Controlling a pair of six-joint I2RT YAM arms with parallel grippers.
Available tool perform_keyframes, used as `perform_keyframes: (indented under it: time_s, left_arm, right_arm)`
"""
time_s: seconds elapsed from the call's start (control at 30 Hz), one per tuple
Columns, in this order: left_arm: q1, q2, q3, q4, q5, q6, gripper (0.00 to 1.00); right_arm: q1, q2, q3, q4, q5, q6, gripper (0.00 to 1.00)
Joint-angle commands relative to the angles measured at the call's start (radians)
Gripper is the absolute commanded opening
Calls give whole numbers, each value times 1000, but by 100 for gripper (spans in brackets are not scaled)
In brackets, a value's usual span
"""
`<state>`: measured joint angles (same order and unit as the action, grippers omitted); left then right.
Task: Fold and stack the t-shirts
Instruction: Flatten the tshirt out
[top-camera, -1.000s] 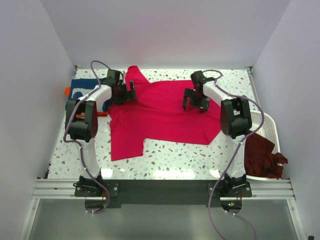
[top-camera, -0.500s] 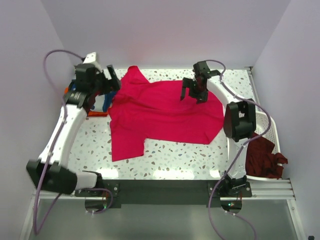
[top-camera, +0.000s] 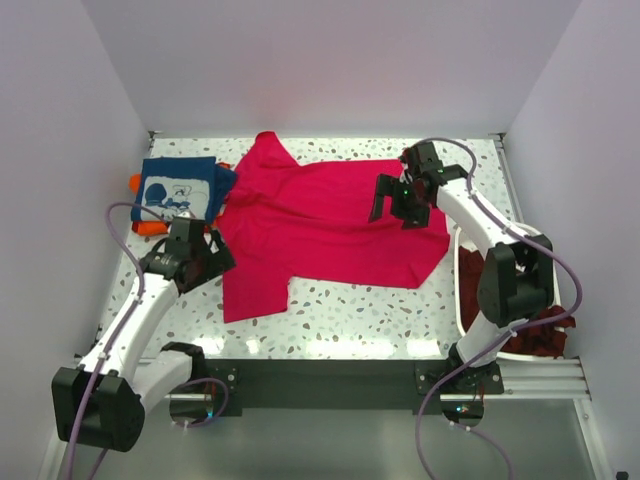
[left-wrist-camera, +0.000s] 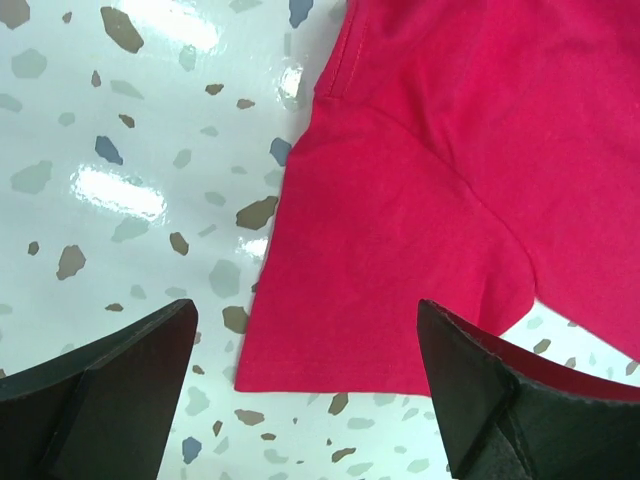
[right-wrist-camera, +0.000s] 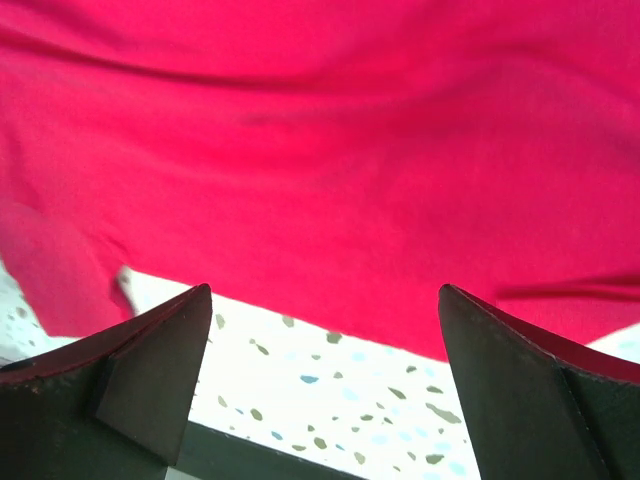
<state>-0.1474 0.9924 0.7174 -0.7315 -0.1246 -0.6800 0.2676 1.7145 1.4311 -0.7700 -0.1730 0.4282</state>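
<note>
The crimson-pink t-shirt (top-camera: 330, 225) lies spread flat in the middle of the speckled table (top-camera: 350, 310). Its long axis runs left to right across the overhead frame, with one sleeve pointing to the top edge and the lower sleeve (top-camera: 250, 285) reaching toward the bottom left. At upper left a folded navy shirt (top-camera: 178, 187) sits on an orange shirt (top-camera: 150, 228). Maroon shirts (top-camera: 525, 320) hang in the white basket (top-camera: 540, 248) at the right.

The coming move, I judge, turns on the lower sleeve. It lies just to the right of the left claw (top-camera: 218, 258), and in the wrist view its hem and side edge fall between the two fingers, so the left arm is plainly the nearer. That arm is folded with its elbow out to the lower left, jaws spread wide and holding nothing. The right claw (top-camera: 393, 208) hangs over the shirt's right half with its arm bent back across the basket, and its jaws are also wide apart and empty.
</note>
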Motion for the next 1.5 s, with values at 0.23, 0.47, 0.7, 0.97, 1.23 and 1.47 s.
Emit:
perform_keyframes:
  time_s: [0.23,0.47,0.7,0.97,1.23,1.47]
  left_arm:
    - [-98,72,-58,15,-49,-114,85]
    - [-173,75,-90,-49,-107,-171,78]
    - [-201,115,-96,-83,-136,-239,75]
    - [-210,126,-145,-77,-122,-320,69]
    - [-239,164,-153,-68,-135,-354,60]
    - [-245,187,-196,-26,-119,-369,50]
  right_arm:
    - [-2,-124,-162,6,-37,-51,98]
    - [-2,-124,-192,51,-82,-3,98]
    - [-1,-153,-239,58,-72,-6,98]
    - [-2,-179,-287,61,-69,-5,98]
    - [-1,-174,-273,49,-62,-11,98]
    - [-2,-179,-273,43,-49,-14,98]
